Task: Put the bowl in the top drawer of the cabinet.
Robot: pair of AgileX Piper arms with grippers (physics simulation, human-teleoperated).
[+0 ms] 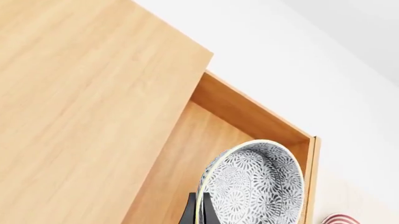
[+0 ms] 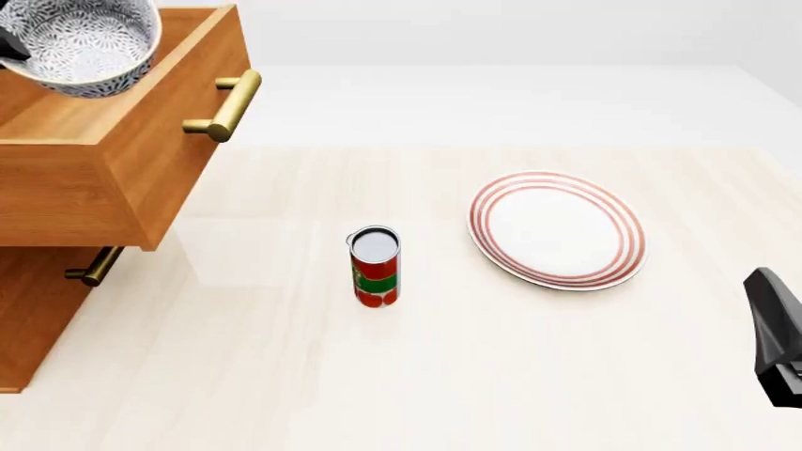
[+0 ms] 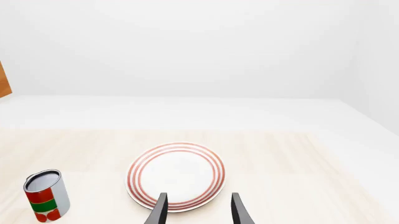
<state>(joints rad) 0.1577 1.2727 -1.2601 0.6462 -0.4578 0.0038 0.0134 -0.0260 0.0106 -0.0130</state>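
My left gripper is shut on the rim of the blue-grey patterned bowl. It holds the bowl tilted over the open top drawer of the cabinet. In the front view the bowl hangs at the far left above the drawer, which is pulled out with its brass handle facing the table. Only a dark tip of the left gripper shows there. My right gripper is open and holds nothing, hovering well to the right of the plate.
A white plate with red rings lies right of centre. An upright red and green can stands mid-table. The lower drawer's brass handle sticks out under the open drawer. The right arm sits at the right edge.
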